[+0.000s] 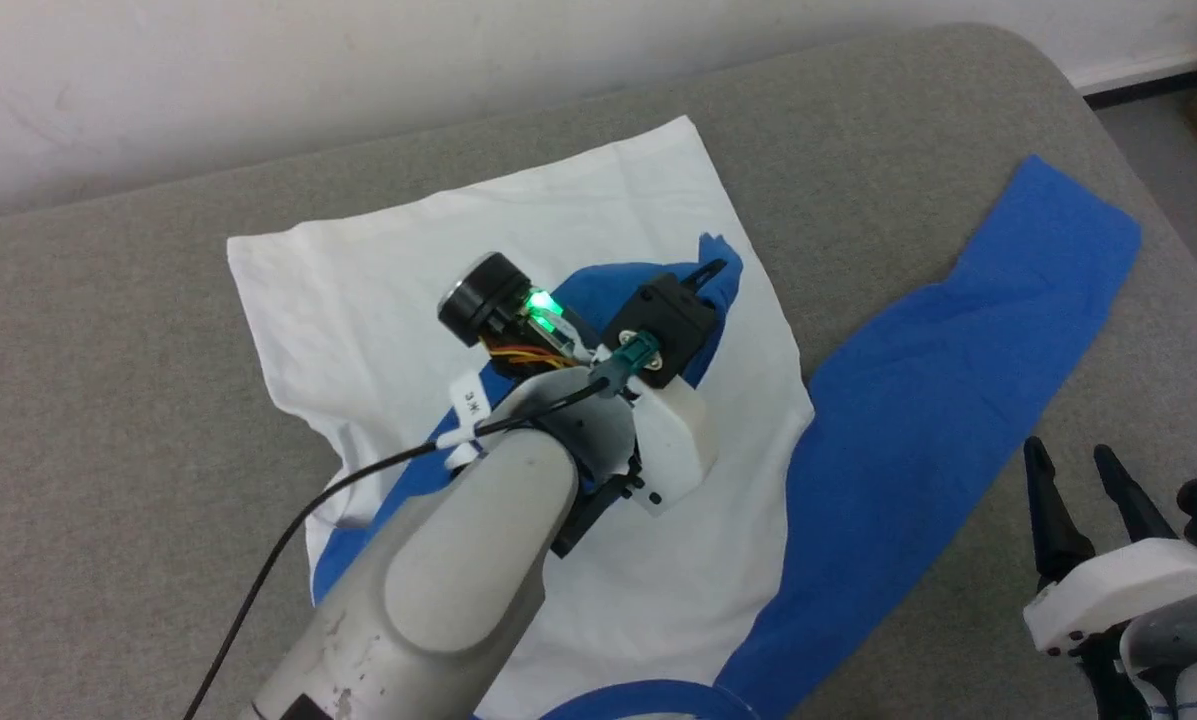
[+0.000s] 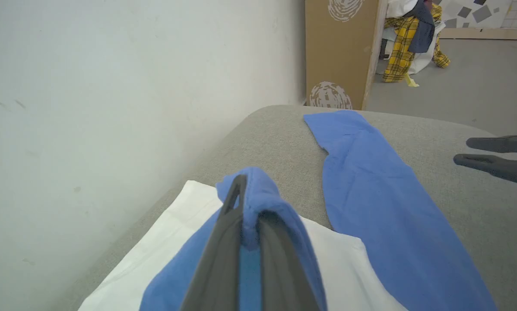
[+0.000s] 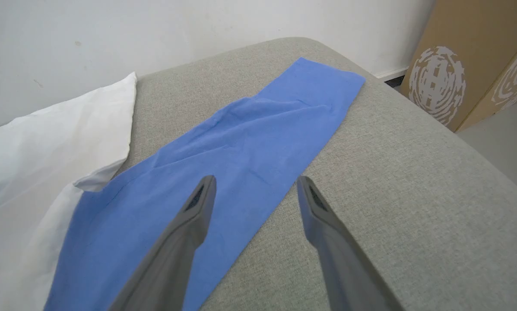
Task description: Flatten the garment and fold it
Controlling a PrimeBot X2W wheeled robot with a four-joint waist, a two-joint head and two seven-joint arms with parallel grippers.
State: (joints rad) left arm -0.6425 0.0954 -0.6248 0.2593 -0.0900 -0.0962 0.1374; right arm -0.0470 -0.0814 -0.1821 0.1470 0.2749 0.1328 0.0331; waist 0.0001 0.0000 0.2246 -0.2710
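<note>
The garment [image 1: 578,200], a white shirt with bright blue sleeves, lies spread on a grey cushion. One blue sleeve [image 1: 958,370] stretches flat out to the right [image 3: 249,164]. The other blue sleeve [image 2: 280,207] is folded over the white body, and my left gripper [image 1: 710,272] is shut on its end [image 2: 241,203], held above the middle of the shirt. My right gripper [image 1: 1073,465] stands open at the lower right, just off the flat sleeve's near edge, with nothing between its fingers [image 3: 254,190]. The chest print is hidden.
The grey cushion [image 1: 108,400] runs up to a white wall [image 1: 258,70] at the back and rounds off at the right. A brown cardboard panel [image 2: 336,52] and a pile of clothes [image 2: 409,39] stand on the floor beyond that corner.
</note>
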